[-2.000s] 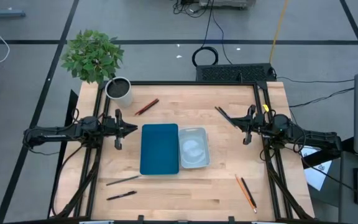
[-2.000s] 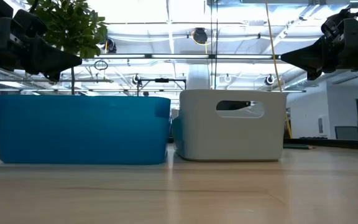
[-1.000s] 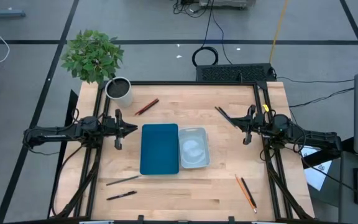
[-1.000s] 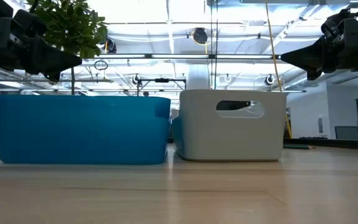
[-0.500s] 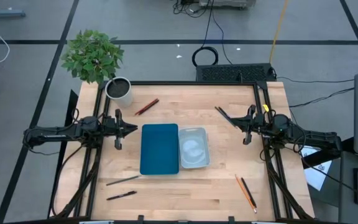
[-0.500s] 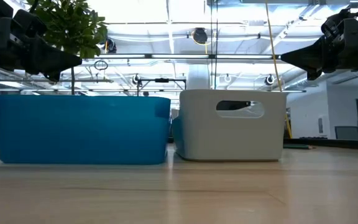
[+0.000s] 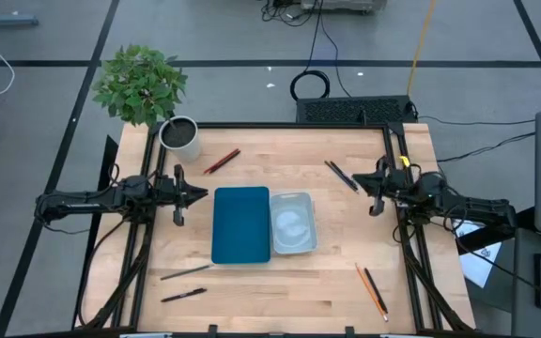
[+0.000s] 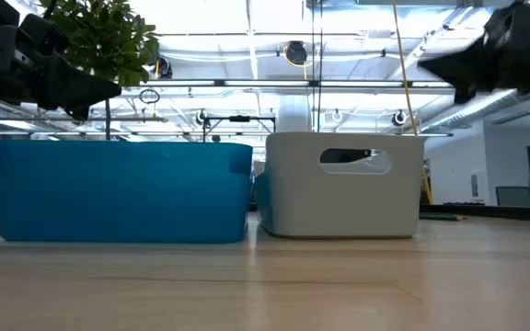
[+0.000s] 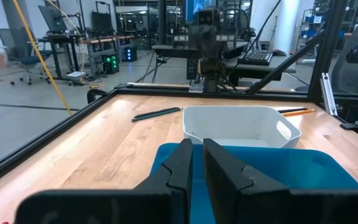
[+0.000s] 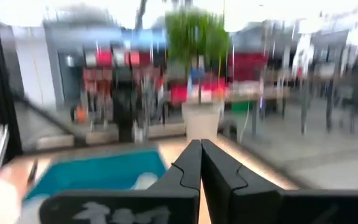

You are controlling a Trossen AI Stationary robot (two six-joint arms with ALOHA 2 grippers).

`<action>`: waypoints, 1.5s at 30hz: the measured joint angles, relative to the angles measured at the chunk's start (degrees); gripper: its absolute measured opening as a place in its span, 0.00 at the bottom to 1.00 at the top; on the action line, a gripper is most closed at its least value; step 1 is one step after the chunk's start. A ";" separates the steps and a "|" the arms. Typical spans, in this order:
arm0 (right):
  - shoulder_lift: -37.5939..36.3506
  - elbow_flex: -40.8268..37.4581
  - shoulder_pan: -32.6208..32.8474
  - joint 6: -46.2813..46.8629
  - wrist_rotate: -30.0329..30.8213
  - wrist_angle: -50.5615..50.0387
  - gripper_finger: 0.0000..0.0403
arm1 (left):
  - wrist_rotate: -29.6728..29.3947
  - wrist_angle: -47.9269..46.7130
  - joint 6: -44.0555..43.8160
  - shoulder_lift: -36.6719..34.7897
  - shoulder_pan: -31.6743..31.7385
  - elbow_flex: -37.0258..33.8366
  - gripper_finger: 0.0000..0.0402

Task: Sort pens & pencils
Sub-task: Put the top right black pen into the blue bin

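Observation:
Both arms hover above the table with nothing in their fingers. My left gripper (image 7: 202, 195) (image 8: 110, 89) (image 9: 197, 163) points at the blue tray (image 7: 241, 223) from its left. My right gripper (image 7: 362, 183) (image 8: 428, 66) (image 10: 199, 160) is right of the white tray (image 7: 292, 222). Two dark pens (image 7: 341, 176) lie on the table just beyond its tips. A red pencil (image 7: 222, 161) lies far left. A grey-green pencil (image 7: 186, 272) and a black pen (image 7: 183, 294) lie near left. An orange pencil (image 7: 370, 287) and a black pen (image 7: 376, 284) lie near right.
The blue tray (image 8: 122, 190) and white tray (image 8: 343, 184) stand side by side mid-table. A potted plant (image 7: 139, 83) and its grey pot (image 7: 179, 136) stand at the far left corner. Black frame rails (image 7: 397, 160) run along the table's sides.
My right gripper has risen a little, so the two dark pens show more fully in the high view. It stays shut. My left arm has kept still.

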 joint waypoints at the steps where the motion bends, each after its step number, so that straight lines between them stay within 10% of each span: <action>1: 0.00 0.00 0.00 -0.33 -0.06 3.64 0.00 | 0.02 0.08 0.06 0.02 0.00 0.02 0.10; 11: 2.02 0.03 -0.08 -11.00 0.47 24.84 0.00 | 0.04 0.02 -5.57 0.02 -0.11 0.00 0.10; 19: 14.27 6.03 -0.19 -8.69 7.80 16.58 0.00 | 0.23 12.28 -5.61 1.33 1.80 3.27 0.10; 30: 39.75 21.13 -5.92 -2.16 15.23 -2.55 0.01 | -4.12 -1.63 1.48 23.37 4.15 26.88 0.01; 37: 50.38 24.28 -12.85 6.26 14.98 -18.94 0.27 | -2.47 1.04 1.66 27.80 4.00 28.15 0.01; 45: 65.69 24.28 -19.60 10.58 13.36 -16.07 0.51 | -2.43 0.69 -0.16 27.82 3.14 28.15 0.01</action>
